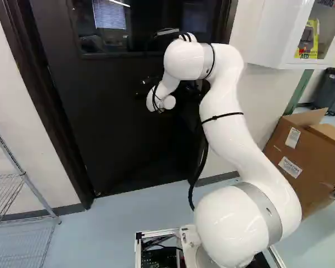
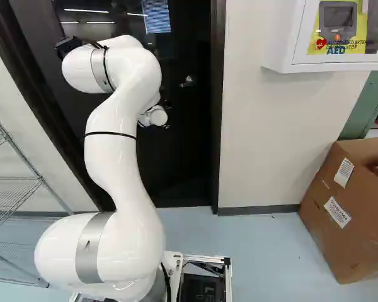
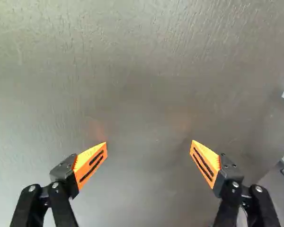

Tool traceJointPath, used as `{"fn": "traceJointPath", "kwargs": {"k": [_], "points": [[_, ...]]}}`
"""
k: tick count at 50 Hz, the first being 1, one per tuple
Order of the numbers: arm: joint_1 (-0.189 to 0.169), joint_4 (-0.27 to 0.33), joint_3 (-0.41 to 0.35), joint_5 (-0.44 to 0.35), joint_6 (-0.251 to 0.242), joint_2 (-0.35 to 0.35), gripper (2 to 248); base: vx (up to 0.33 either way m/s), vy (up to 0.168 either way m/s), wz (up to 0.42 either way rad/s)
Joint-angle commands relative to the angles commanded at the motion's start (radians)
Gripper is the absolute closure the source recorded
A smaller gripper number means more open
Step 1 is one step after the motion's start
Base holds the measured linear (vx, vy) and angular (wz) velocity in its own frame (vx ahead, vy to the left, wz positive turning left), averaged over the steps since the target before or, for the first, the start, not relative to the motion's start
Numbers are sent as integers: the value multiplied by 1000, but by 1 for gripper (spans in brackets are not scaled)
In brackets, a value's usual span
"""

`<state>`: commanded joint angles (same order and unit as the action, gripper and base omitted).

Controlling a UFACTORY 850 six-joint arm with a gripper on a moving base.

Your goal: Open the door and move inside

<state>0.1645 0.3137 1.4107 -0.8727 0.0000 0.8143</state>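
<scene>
Big white joints fill the foot of both base views, and from them the arm rises, bends over and reaches toward a dark door. Metal framework of the base shows beside its foot. Up at the arm's far end, the gripper is mostly lost against the dark door in the base views. In the wrist view its two fingers stand wide apart, their orange pads well clear of each other, with nothing held between them. Ahead of them is the plain, scuffed face of the door; whether the tips touch it I cannot tell.

The door stands straight ahead of the base and looks shut in its dark frame, with a window in its upper part. Its handle is a small metal shape in the right base view, to the right of the arm's end and above it, near the door's right edge. The gripper has no hold on it.

A wire rack stands left of the door. Right of the door, a white cabinet hangs on the wall, and an open cardboard box sits on the floor.
</scene>
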Motion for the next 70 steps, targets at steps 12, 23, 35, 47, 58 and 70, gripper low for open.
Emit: {"fn": "traceJointPath", "kwargs": {"k": [12, 23, 35, 47, 58, 70], "points": [[4, 0, 58, 0, 0, 41, 3, 0, 0, 0], [7, 0, 86, 0, 0, 60, 3, 0, 0, 0], [10, 0, 64, 0, 0, 44, 3, 0, 0, 0], [16, 0, -8, 0, 0, -6, 3, 0, 0, 0], [22, -4, -82, 0, 0, -58, 3, 0, 0, 0], [24, -26, -164, 0, 0, -116, 3, 0, 0, 0]]}}
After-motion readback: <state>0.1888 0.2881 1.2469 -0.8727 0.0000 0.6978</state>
